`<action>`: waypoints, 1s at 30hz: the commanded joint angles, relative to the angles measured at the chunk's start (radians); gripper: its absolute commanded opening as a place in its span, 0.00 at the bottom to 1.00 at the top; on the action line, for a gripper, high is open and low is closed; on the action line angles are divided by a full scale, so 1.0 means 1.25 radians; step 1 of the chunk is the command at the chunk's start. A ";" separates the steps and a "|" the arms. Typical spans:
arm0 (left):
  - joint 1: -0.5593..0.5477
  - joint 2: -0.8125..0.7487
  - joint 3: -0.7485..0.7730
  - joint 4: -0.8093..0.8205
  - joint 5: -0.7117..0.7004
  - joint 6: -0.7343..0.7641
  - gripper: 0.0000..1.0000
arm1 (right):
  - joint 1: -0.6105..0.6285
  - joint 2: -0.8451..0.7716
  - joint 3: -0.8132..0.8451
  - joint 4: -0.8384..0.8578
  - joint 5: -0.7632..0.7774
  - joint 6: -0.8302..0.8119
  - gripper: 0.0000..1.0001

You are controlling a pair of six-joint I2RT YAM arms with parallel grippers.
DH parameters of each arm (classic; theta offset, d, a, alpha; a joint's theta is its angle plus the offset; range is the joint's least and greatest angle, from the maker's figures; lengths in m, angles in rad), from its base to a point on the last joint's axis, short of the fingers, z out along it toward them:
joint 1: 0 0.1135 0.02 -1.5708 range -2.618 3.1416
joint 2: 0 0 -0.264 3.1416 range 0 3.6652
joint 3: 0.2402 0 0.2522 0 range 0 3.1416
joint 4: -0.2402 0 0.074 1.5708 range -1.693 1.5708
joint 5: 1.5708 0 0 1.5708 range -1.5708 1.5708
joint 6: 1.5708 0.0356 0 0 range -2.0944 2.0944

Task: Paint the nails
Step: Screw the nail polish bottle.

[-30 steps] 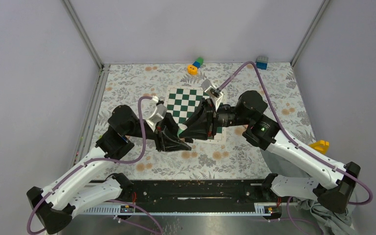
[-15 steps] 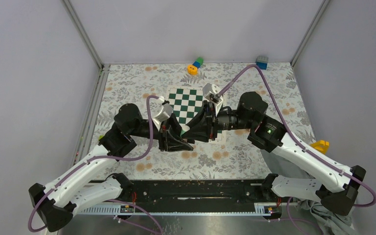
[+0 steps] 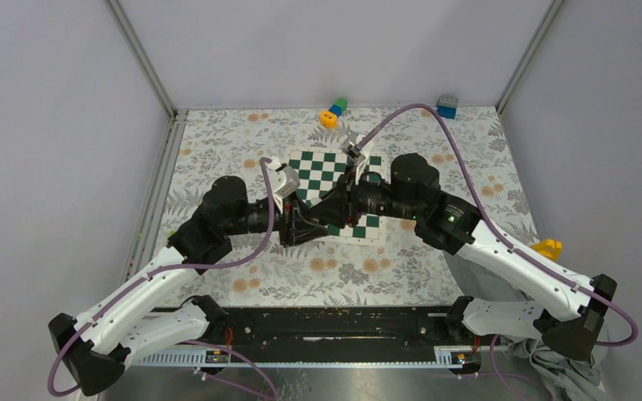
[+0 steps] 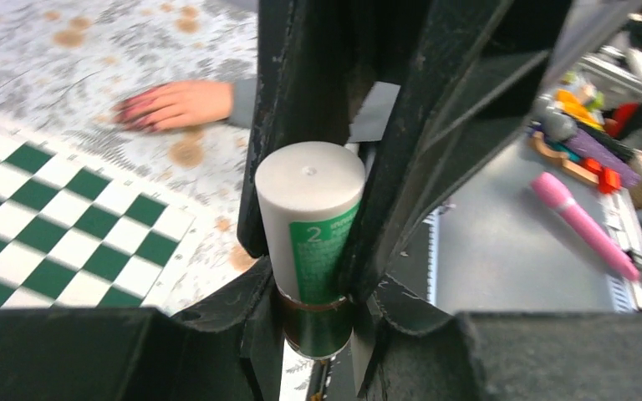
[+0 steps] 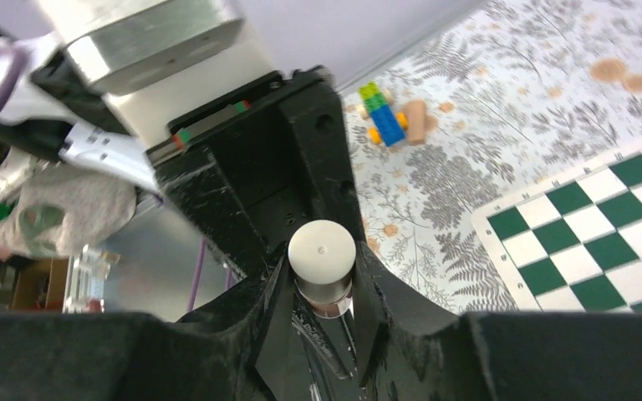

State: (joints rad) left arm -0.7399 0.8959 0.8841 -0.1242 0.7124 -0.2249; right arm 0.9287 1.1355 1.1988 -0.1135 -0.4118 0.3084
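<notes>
Top external view shows, on the left, the left tool (image 3: 308,224) high over the flowered worktop (image 3: 217,142). It meets the right tool (image 3: 334,209) nose to nose above the near part of the green-and-white chessboard (image 3: 322,167). At the back edge lies a brick toy (image 3: 333,112), further right a blue block (image 3: 446,105), and at the right edge a yellow thing (image 3: 546,248). The nails do not show in this view.

Left wrist view has the chessboard at the left. Beyond its corner, not touching it, a human hand (image 4: 180,104) lies flat on the flowered cloth with the fingers pointing to the left of the picture. The nails (image 4: 138,113) are reddish-pink at the fingertips, apart from both tools. The grey sleeve (image 4: 242,90) goes behind a black finger of the right tool. In the middle, the left tool is clenched on a small bottle (image 4: 313,225) with a white top and a green label carrying the figure 2, and its fingers press the lower, darker part. The black fingers of the right tool stand at both sides of the bottle, higher up. To the right, a pink stick (image 4: 581,221) lies on a grey surface.

Right wrist view shows the right tool clenched on the same bottle. The round white top sits between its fingers, with the black body of the left tool directly behind. Further right are the brick toy and then the chessboard.
</notes>
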 commanded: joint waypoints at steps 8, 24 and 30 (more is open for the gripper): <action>0.002 -0.003 0.047 -0.055 -0.375 0.073 0.00 | 0.037 0.104 0.039 -0.038 0.238 0.243 0.00; 0.001 0.013 0.064 -0.091 -0.410 0.097 0.00 | 0.059 0.085 0.012 -0.004 0.319 0.256 0.31; 0.001 0.007 0.058 -0.075 -0.356 0.111 0.00 | 0.060 0.033 -0.006 0.008 0.325 0.222 0.69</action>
State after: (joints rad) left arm -0.7464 0.9127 0.9100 -0.3035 0.2607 -0.1089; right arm 0.9813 1.2484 1.1973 -0.1097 0.0154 0.6098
